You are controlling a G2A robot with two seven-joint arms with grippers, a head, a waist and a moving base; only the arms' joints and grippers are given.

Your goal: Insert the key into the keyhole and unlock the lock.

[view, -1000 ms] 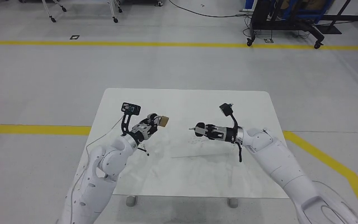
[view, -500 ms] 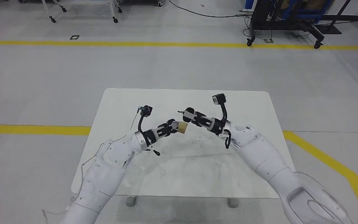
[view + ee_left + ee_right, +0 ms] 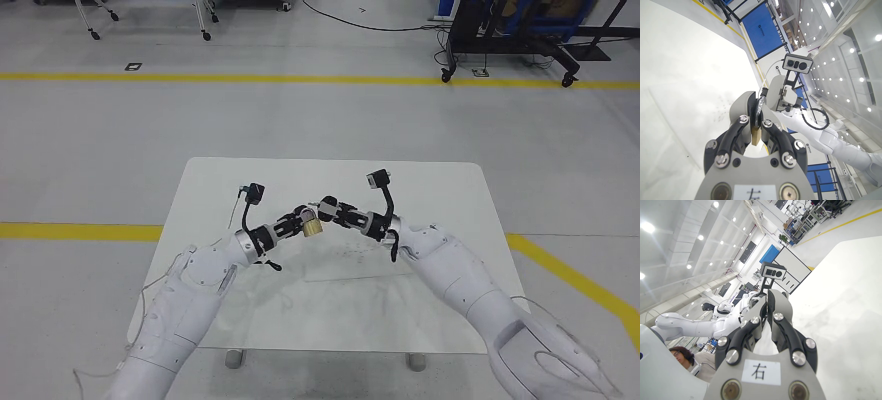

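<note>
Both hands meet above the bench (image 3: 430,300). The left hand (image 3: 755,108) is clamped on the brass lock (image 3: 756,137). The right hand (image 3: 767,302) is pinched closed just beside it, presumably on the key, which is too small to see. Picking up looks done; whether the key is in I cannot tell, and turning it remains.

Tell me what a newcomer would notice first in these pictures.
Two white arms meet tip to tip above the middle of the white table, forming an arch in the top view. At the meeting point sits a small brass lock, clamped in the left jaws. The right jaws are shut right beside it, and whatever they hold is hidden.
</note>
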